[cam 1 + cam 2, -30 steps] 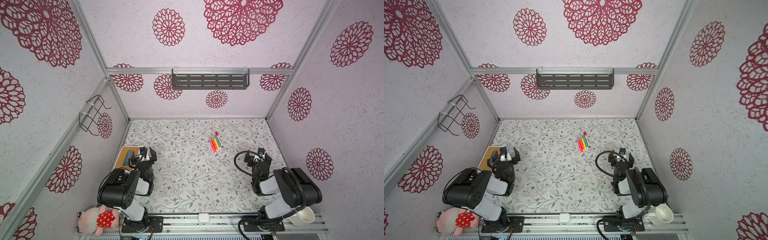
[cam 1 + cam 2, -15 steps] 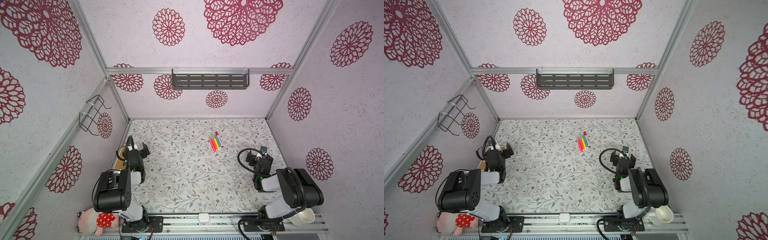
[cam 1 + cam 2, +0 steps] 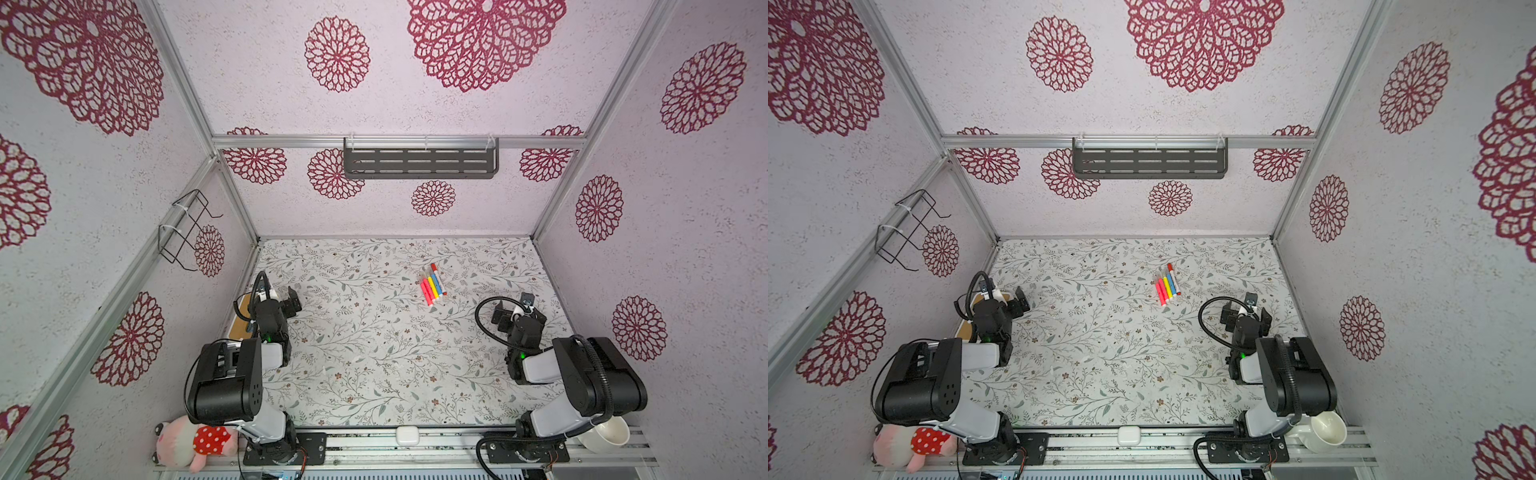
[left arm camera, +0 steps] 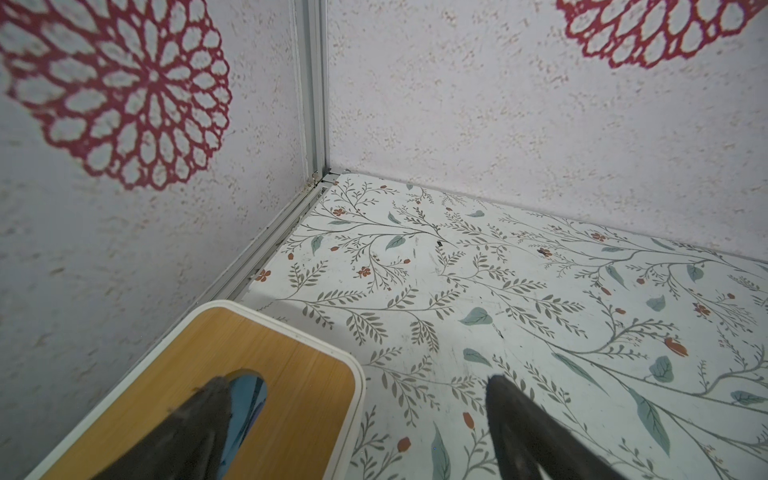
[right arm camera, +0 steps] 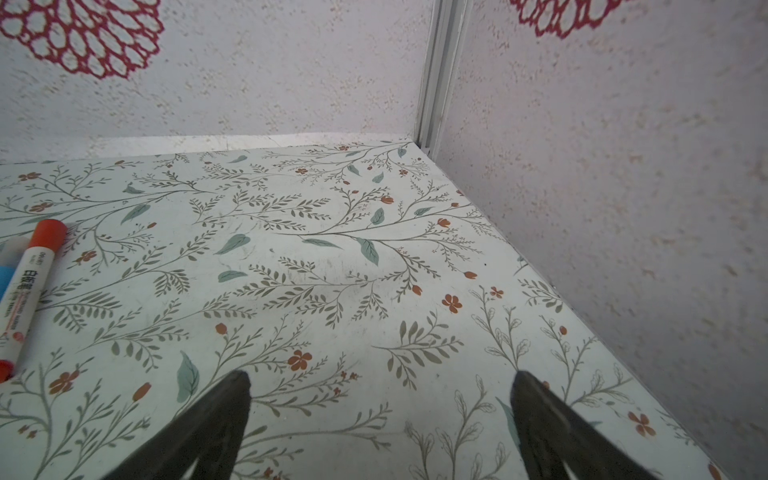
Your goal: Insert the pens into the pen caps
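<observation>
The pens (image 3: 432,286) (image 3: 1168,286) lie side by side right of the table's middle: pink-red, yellow, blue, and a white one with red ends (image 5: 29,286). Whitish translucent pen caps (image 5: 13,246) show at the coloured pens' far ends; I cannot tell whether they sit on the pens. My left gripper (image 3: 286,302) (image 4: 357,415) hangs open and empty at the left wall, over the edge of a wooden-topped box. Near the right wall my right gripper (image 3: 513,311) (image 5: 380,399) is open and empty above bare table, with the pens off to its side.
The wooden-topped box (image 4: 270,365) (image 3: 240,323) has a white rim and a slot showing blue inside. A plush toy (image 3: 187,442), a small white case (image 3: 409,434) and a white cup (image 3: 602,434) sit at the front rail. Small whitish bits (image 3: 357,356) dot the table's middle.
The left arm has swung and turned its wrist, and its gripper now points from the box towards the table. The right arm has shifted slightly. Both grippers stayed open.
</observation>
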Robot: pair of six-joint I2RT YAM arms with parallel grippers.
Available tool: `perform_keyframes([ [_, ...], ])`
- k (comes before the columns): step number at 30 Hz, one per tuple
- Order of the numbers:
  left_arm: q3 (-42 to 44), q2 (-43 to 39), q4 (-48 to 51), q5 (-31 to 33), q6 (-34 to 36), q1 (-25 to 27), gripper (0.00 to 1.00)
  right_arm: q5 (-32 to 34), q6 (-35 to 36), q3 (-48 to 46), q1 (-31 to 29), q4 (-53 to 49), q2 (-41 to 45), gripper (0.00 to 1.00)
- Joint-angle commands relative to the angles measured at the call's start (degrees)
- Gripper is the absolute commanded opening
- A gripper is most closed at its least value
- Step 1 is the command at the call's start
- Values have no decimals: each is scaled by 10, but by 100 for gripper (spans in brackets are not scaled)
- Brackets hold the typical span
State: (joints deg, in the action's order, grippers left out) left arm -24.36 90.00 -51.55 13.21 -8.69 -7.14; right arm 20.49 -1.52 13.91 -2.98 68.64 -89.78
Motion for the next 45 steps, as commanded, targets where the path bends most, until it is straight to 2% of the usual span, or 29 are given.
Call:
perform_keyframes([
  [1, 6, -8, 0, 0, 0, 3, 97, -6, -8, 1, 0, 16, 16, 99],
  [40, 5, -7, 2, 0, 1, 3, 98, -5, -7, 2, -1, 16, 16, 99],
  [45, -4, -3, 14, -15, 4, 2, 97, -5, -7, 2, -1, 16, 16, 99],
])
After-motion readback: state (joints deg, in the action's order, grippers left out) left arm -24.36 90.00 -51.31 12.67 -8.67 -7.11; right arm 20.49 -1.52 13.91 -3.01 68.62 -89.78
